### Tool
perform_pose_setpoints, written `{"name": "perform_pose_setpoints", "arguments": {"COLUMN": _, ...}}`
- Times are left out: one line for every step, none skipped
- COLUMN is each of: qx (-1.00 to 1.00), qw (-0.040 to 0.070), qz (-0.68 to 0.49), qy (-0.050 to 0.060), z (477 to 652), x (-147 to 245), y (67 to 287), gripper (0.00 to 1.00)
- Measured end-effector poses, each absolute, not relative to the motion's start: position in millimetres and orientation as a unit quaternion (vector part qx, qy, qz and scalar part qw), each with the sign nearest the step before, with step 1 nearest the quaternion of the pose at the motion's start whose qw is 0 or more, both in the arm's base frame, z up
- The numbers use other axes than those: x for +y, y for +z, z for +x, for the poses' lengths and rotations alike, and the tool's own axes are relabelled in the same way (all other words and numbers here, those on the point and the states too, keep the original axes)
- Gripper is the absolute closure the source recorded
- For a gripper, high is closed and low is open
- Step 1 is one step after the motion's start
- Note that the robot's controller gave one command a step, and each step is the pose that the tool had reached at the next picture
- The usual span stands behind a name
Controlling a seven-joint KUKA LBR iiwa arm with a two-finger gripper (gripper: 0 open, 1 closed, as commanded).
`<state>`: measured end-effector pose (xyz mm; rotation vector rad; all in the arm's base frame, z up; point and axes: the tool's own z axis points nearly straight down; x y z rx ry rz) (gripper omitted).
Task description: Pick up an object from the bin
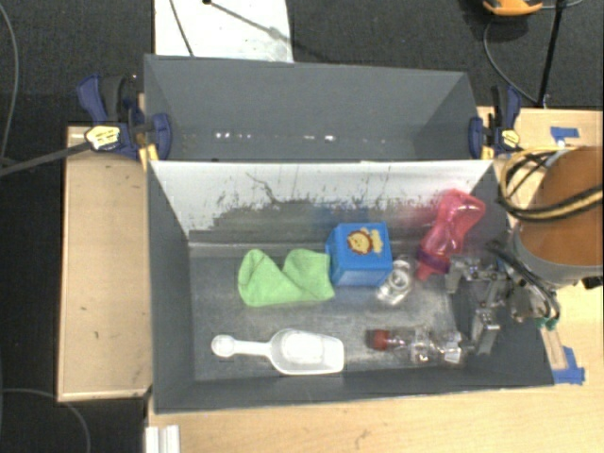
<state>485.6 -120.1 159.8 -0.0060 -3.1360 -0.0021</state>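
My gripper (477, 308) hangs low at the right side of the bin, close to the right wall. Just left of it, on the bin floor near the front, lies a small clear thing with a dark red end (408, 341). A pink plastic thing (449, 226) leans against the back right corner, a little beyond the gripper. A small clear rounded thing (395, 284) lies between the pink thing and a blue block with a yellow picture (360, 253). I see nothing held in the gripper.
A crumpled green cloth (283, 276) lies left of the blue block at mid-bin. A white plastic scoop (288, 351) rests along the front left. The arm, with its orange cover and cables, comes in over the right rim.
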Motion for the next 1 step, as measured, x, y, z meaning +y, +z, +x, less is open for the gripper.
{"name": "perform_pose_setpoints", "arguments": {"qx": -1.000, "qw": -0.001, "qz": 0.001, "qy": 0.000, "z": 487.6, "x": -119.7, "y": 164.0, "gripper": 0.00}}
